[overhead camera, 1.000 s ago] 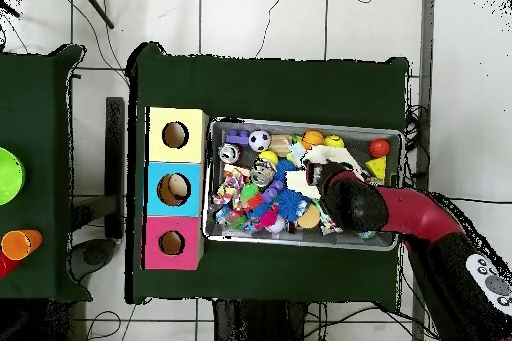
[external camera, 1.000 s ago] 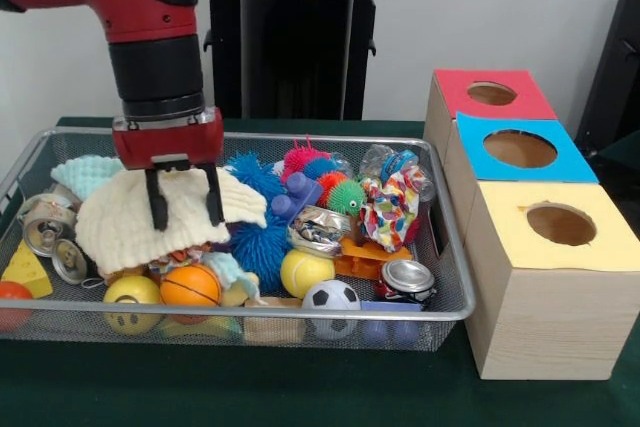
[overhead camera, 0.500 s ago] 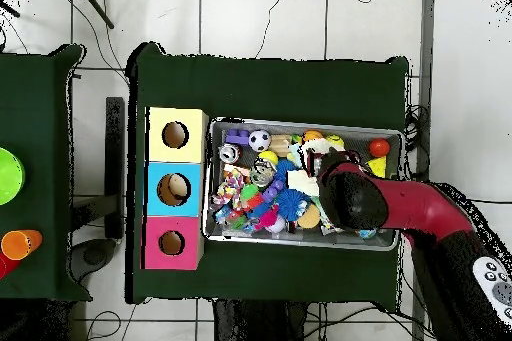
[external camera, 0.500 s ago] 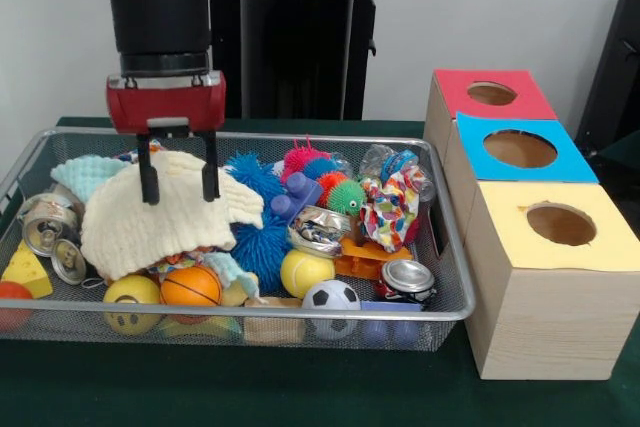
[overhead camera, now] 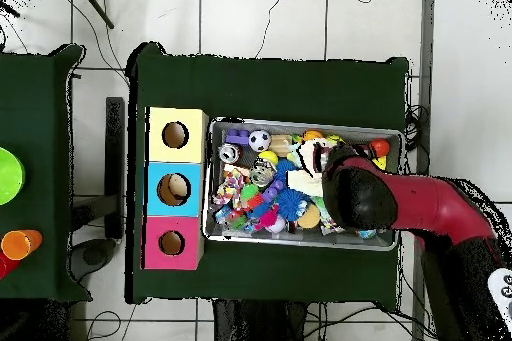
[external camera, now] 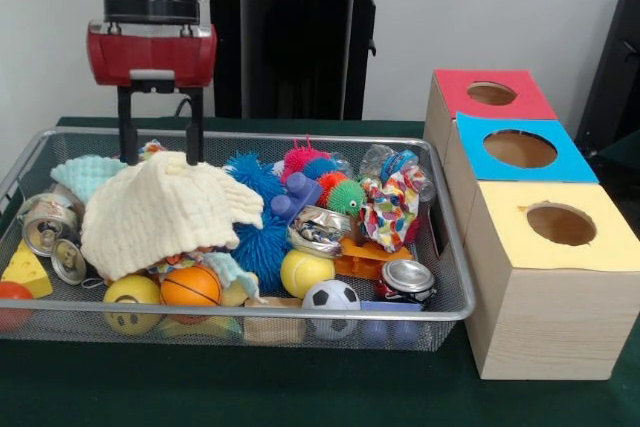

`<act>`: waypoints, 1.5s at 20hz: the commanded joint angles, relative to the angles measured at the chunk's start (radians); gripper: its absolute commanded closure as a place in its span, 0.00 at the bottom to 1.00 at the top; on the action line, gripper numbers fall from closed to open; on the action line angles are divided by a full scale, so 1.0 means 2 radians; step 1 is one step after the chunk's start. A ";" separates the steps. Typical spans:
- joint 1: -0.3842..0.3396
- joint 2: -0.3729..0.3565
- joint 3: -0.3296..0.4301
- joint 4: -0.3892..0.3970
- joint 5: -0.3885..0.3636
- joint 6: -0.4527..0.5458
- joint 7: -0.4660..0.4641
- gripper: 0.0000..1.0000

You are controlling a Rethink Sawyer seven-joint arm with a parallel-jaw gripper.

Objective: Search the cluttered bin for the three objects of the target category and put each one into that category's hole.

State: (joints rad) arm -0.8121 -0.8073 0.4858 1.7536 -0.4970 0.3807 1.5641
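Dark green cloth covers the table (external camera: 300, 392), and on it sits a silver wire-mesh bin (external camera: 452, 292) stuffed with toys. I'll place the three target objects from that bin into their category's hole.

Above its far-left corner hangs the gripper (external camera: 160, 155), red housing with two thin black fingers (external camera: 127, 127) spread apart and holding nothing. The tips sit just over the top edge of a cream waffle-knit cloth (external camera: 160, 212), which lies crumpled in a big soft mound across the left half of the bin. A pale mint textured cloth (external camera: 85, 172) peeks out behind it.

Along the bin's front wall there are round things: a yellow smiley ball (external camera: 132, 299), an orange basketball-style ball (external camera: 190, 287), a plain yellow ball (external camera: 305, 272) and a small black-and-white soccer ball (external camera: 331, 297). In the middle a blue rubbery spiky toy (external camera: 258, 237) spreads out, with a green spiky ball (external camera: 346, 196) and a pink one (external camera: 300, 157) toward the back. Crushed shiny metal cans (external camera: 45, 222) sit by the left wall, another can (external camera: 407, 277) near the front-right corner. A yellow cheese-like wedge (external camera: 28, 269) rests at the front-left corner.

Right of the bin stand three wooden boxes with round holes: yellow top (external camera: 545, 247) nearest the front, blue top (external camera: 500, 172), red top (external camera: 480, 112) furthest back.

From overhead, the red arm (overhead camera: 420, 207) covers the bin's cloth end, so I can't make out which items are the targets.
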 commanded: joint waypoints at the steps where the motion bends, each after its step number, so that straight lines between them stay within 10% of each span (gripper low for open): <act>1: 0.012 -0.024 -0.001 -0.015 0.016 0.079 0.001 0.00; 30: -0.034 0.144 -0.066 0.018 -0.061 -0.150 0.053 0.00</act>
State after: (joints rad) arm -0.8876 -0.5979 0.3973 1.7633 -0.5777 0.1105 1.5641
